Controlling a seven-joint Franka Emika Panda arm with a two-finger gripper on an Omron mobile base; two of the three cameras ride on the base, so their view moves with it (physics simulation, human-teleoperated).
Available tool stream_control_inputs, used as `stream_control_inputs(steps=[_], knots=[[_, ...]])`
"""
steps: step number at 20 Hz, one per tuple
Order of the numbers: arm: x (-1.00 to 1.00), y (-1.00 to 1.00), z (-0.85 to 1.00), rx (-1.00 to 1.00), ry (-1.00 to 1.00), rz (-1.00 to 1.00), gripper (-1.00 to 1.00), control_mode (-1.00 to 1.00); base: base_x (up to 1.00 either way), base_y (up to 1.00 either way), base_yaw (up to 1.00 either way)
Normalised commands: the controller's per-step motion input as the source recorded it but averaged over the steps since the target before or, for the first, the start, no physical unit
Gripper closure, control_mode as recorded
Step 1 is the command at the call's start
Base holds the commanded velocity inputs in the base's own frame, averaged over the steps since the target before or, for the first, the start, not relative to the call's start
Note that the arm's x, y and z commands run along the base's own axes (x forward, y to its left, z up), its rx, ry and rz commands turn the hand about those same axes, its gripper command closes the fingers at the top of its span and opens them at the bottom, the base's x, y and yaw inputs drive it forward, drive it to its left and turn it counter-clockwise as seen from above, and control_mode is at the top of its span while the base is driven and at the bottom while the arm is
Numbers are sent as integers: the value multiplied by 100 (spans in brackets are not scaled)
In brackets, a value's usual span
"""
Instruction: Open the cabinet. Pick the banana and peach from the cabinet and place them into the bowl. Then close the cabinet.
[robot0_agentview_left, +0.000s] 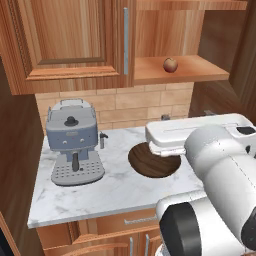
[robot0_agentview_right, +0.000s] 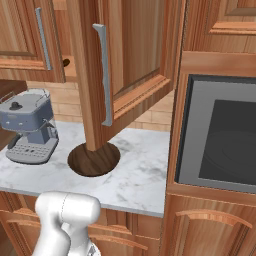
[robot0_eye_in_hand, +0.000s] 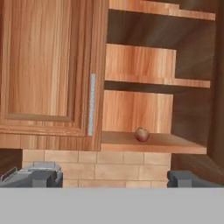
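The cabinet (robot0_agentview_left: 75, 40) hangs above the counter. Its left door (robot0_eye_in_hand: 43, 65) is shut, and its right door (robot0_agentview_right: 125, 65) stands swung out, baring the shelves. On the lowest shelf rests the peach (robot0_agentview_left: 170, 64), round and reddish-brown, also seen straight ahead in the hand view (robot0_eye_in_hand: 141, 134). The banana is out of view but for a dark tip just past the left door's edge. The dark wooden bowl (robot0_agentview_left: 150, 162) sits on the marble counter below the open side, partly behind my white hand. My gripper (robot0_eye_in_hand: 111, 179) is open with nothing between its fingertips, facing the shelves from some way back, lower than the peach.
A grey-blue coffee machine (robot0_agentview_left: 74, 145) stands on the counter left of the bowl (robot0_agentview_right: 94, 160). The open door hangs out over the bowl in the right base view. A built-in oven (robot0_agentview_right: 220, 135) fills the tall unit at the right. Lower cupboards (robot0_agentview_left: 125, 220) run under the counter.
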Motion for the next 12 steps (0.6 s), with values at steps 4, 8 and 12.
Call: stream_control_inputs(steps=[4,8,12], knots=[[8,45,29,-11,-13,37,-100,-100,0,0,0],[19,12,4,-3,-1,20,-100,-100,0,0,0],[4,0,0,0,0,2,-100,-100,0,0,0]])
